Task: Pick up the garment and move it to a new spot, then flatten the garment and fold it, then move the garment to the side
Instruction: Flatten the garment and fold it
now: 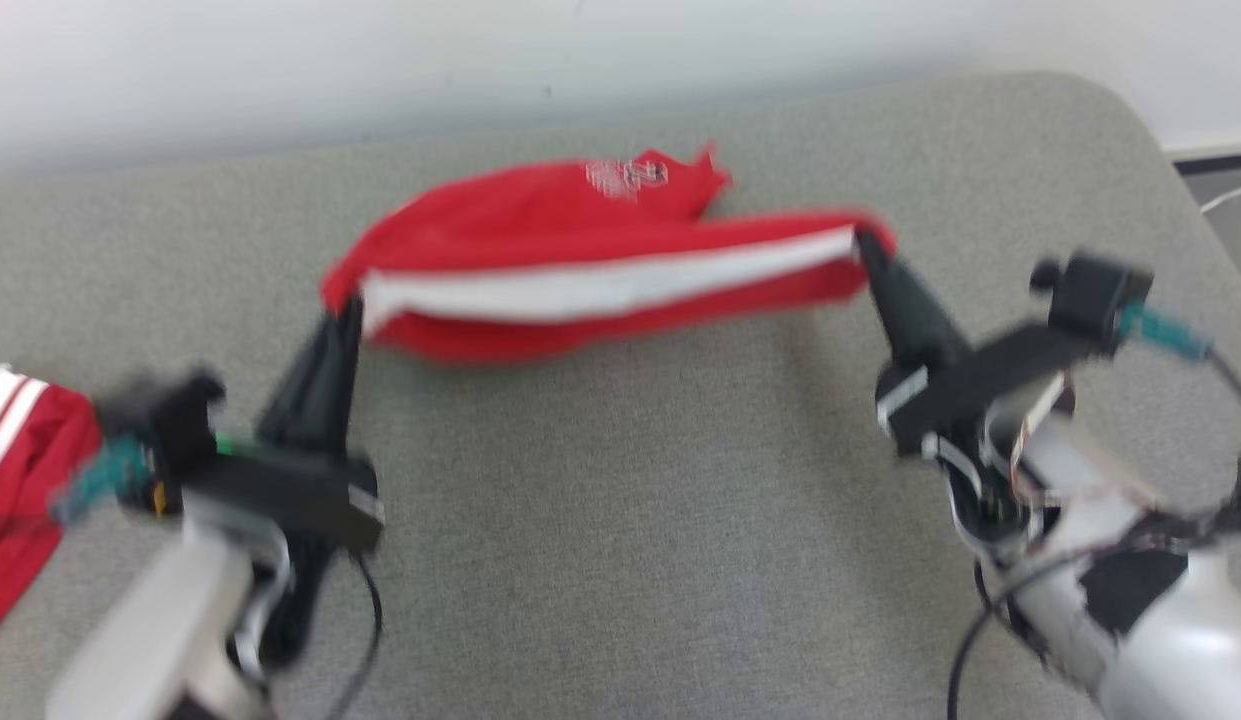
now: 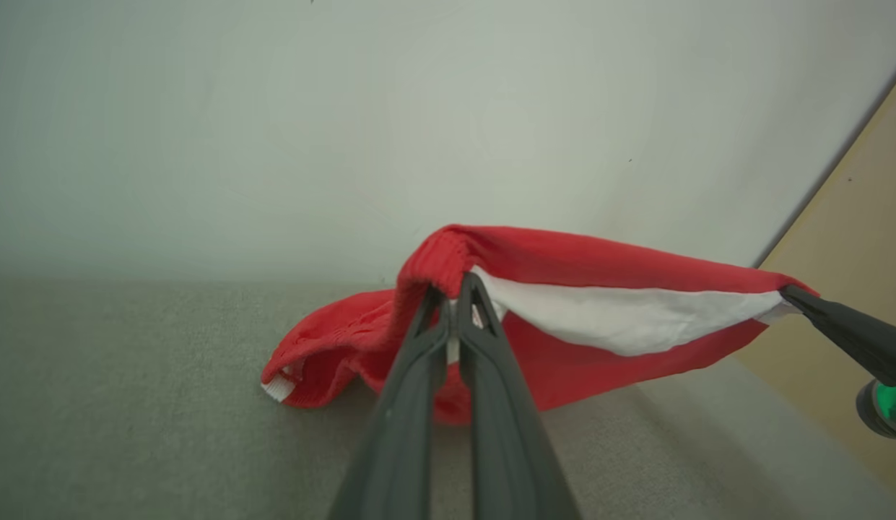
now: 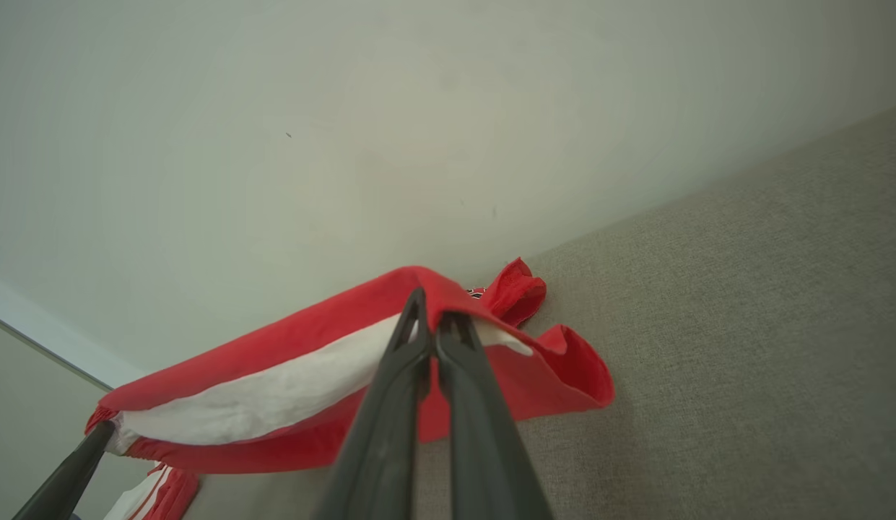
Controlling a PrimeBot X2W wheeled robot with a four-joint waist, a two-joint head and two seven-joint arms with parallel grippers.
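A grey fabric-covered table (image 1: pixel 620 520) stands against a white wall (image 1: pixel 280 60); a red, white-striped cloth (image 1: pixel 15 480) lies at its left edge.

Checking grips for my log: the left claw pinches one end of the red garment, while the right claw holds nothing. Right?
Not quite: the right claw is shut on the other end of the red garment, as the right wrist view shows. The left claw does pinch one end.
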